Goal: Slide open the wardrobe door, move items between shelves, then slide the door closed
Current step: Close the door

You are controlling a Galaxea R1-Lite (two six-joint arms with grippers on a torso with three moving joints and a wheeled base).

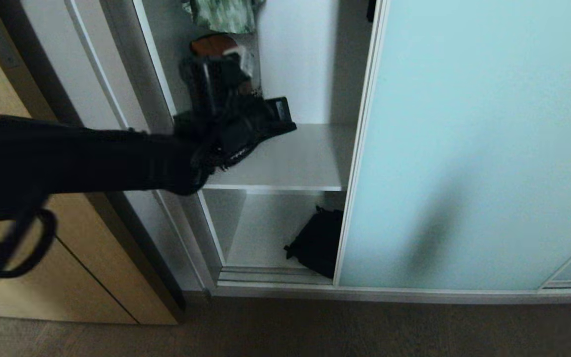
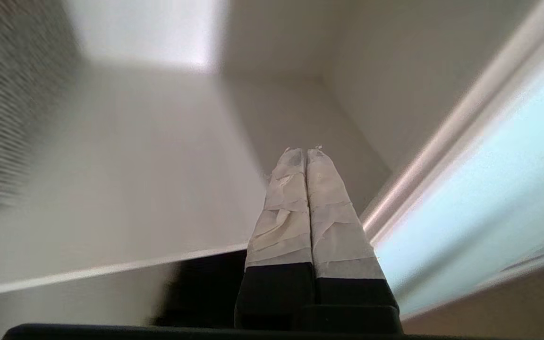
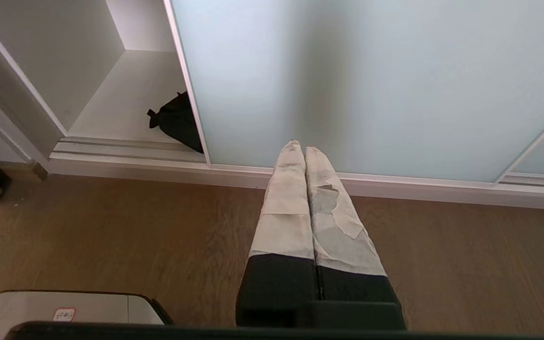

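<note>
Below my left hand [image 2: 306, 153], down on the bottom shelf [image 1: 265, 233], sits the black bag [image 1: 317, 243], tucked right up against the edge of the sliding door [image 1: 474, 144] and partly hidden behind its frame. My left hand is up over the middle shelf [image 1: 290, 158] right now, fingers pressed flat together with nothing between them. So it's empty and well above the bag. My right hand [image 3: 305, 151] is parked low in front of the door, pinched closed too, holding nothing.

About the bag itself: it looks like soft matte fabric, slumped and lumpy, so I'd guess it's light and floppy, not slippery and not fragile. It'll sag and drape once lifted, so a pinch on a corner might just pull a fold. There's a little bunched nub sticking out on the side facing the open gap; I reckon that's the easiest thing to take hold of, or else a thick gather of cloth on top. The door frame crowds the far side, so I'd come in from the open side.
</note>
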